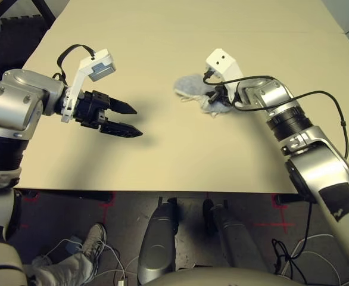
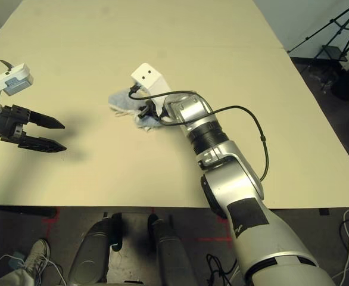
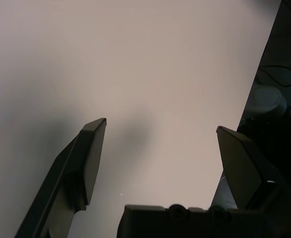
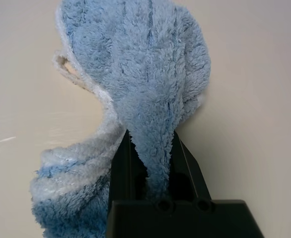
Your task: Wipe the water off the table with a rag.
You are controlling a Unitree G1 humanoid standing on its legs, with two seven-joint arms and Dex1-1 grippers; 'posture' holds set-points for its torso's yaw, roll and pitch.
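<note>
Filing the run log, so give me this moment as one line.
right gripper: pinching rag | rag: bunched on table | left gripper: open, empty

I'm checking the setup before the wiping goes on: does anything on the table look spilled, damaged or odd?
Only faint shiny streaks on the table beside the rag stand out, possibly moisture; I can't tell for certain. I see no damage.

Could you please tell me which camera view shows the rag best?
The right wrist view does: the rag is large there, with its fluffy blue pile, whitish edge and small loop clear, pinched by the right gripper. Both eye views show it smaller and partly hidden behind that gripper. I can't see it in the left wrist view.
</note>
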